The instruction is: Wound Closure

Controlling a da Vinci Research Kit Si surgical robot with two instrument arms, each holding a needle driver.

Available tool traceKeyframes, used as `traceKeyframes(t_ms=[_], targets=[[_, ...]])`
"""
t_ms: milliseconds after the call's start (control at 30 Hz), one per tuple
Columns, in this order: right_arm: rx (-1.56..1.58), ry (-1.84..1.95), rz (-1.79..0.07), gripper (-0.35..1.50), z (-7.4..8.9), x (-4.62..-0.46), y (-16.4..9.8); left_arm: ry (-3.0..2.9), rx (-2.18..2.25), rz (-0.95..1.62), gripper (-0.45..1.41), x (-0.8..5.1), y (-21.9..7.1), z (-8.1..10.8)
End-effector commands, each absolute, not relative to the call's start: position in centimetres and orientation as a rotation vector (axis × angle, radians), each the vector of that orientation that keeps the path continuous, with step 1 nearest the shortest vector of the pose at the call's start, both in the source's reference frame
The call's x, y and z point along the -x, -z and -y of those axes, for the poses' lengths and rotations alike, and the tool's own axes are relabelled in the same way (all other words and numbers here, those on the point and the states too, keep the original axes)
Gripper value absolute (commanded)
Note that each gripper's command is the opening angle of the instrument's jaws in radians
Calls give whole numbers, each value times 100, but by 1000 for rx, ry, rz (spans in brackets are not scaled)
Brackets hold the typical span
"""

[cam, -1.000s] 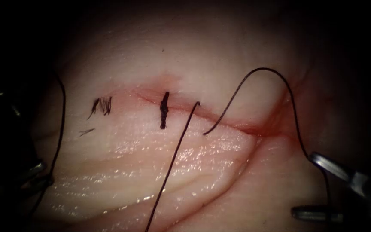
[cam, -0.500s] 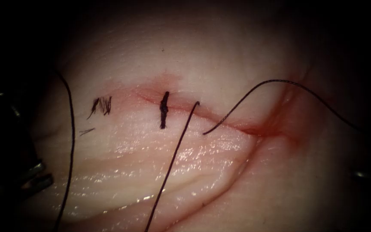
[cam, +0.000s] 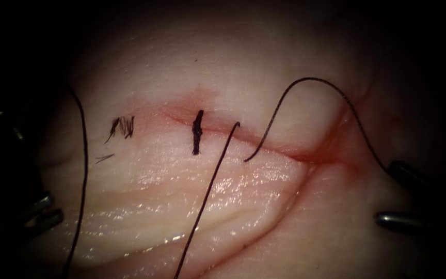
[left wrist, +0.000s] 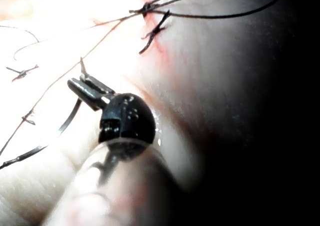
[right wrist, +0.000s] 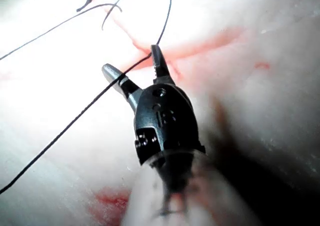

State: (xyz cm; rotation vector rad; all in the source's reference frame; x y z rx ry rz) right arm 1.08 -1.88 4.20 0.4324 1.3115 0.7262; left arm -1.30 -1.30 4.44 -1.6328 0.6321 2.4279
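The tissue (cam: 233, 67) has a cut (cam: 280, 151) running across it. One thread (cam: 305, 79) leaves the cut's lower lip, arches up and drops toward my right tool (cam: 385, 192), whose jaws stand open. In the right wrist view the thread (right wrist: 90, 105) passes between the open jaws of the right tool (right wrist: 130, 58) without being gripped. Another strand (cam: 207, 196) runs from the cut down to the near edge. My left tool (cam: 55, 205) sits at the far left. In the left wrist view, the left tool (left wrist: 76, 82) has its jaws together on the curved needle, its point sticking out past them.
A tied stitch (cam: 197, 133) crosses the cut left of centre. Cut ends of thread (cam: 123, 126) lie further left. A long strand (cam: 84, 165) hangs down the left side beside the left tool. Red fluid (cam: 331, 151) stains the cut's right end.
The right tool drew away to the right, flattening the thread arch, then came back with its jaws open, and the arch stands tall again. The left strand shifted slightly right. The left tool stayed put.
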Motion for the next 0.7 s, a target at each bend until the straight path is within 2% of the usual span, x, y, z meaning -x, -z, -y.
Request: traceKeyframes(t_ms=[33,133,267,333,367,400,433,467,500,700], targets=[[-425,-710,-1371,148,184,-135,-423,-2429,1634,-630,-45,135,-450,132],[-385,-679,-1467,146,180,-157,-421,-2429,1635,-629,-45,134,-451,132],[-310,-630,-1532,108,175,-173,-413,-2429,1635,-629,-45,134,-450,132],[-284,-617,-1536,109,173,-178,-408,-2429,1635,-629,-45,134,-450,132],[-260,-599,-1542,104,173,-180,-403,-2429,1635,-629,-45,134,-450,132],[-233,-583,-1548,86,174,-180,-399,-2429,1635,-629,-45,134,-450,132],[-200,-564,-1548,57,176,-180,-395,-2425,1635,-623,-45,134,-450,132],[-163,-532,-1549,0,178,-178,-389,-2425,1635,-623,-45,134,-450,132],[-153,-518,-1552,-35,179,-177,-384,-2425,1635,-623,-45,134,-450,132],[-50,-404,-1558,-35,191,-163,-350,-2421,1635,-618,-45,135,-451,132]])
